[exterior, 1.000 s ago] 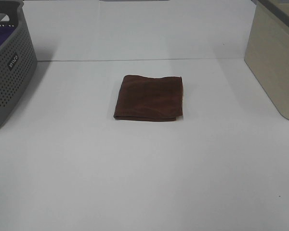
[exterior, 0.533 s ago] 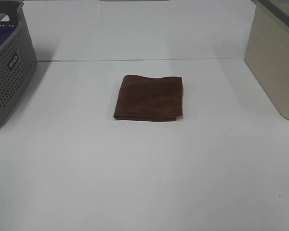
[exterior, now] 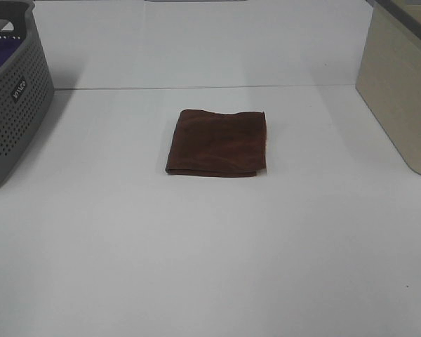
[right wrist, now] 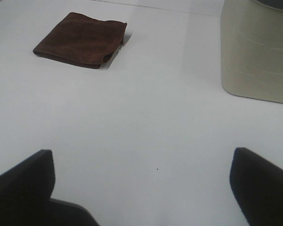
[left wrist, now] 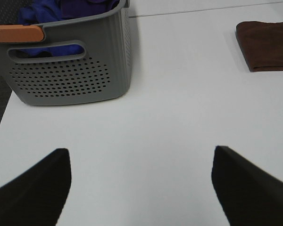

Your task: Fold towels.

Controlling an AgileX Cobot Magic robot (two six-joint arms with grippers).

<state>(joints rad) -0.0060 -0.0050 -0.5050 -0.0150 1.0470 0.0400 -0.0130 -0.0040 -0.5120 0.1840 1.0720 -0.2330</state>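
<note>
Towel (exterior: pixel 217 142) lies folded into a compact square near the middle of the white table (exterior: pixel 210 253), flat, nothing on it and nothing touching it. Layered edges show along its near side; a small pale tag peeks out along the right side. Colour: dark reddish-brown, terry texture.

Grey perforated basket (exterior: pixel 10 98) stands at the far left edge of the table, well apart from the towel — purple fabric (left wrist: pixel 61 9) is heaped inside it, and an orange strip runs along part of its rim in the left wrist view. A beige bin (exterior: pixel 400 91) stands at the far right, also well apart from the towel.

Left gripper (left wrist: pixel 141 183) hovers over bare table on the near left, jaws spread wide apart, holding nothing; basket just ahead of it, towel off toward the centre. Right gripper (right wrist: pixel 141 183) hovers over bare table on the near right — jaws likewise wide apart and empty, with the towel ahead toward the centre and the bin beside.

Neither arm shows in the high view.
</note>
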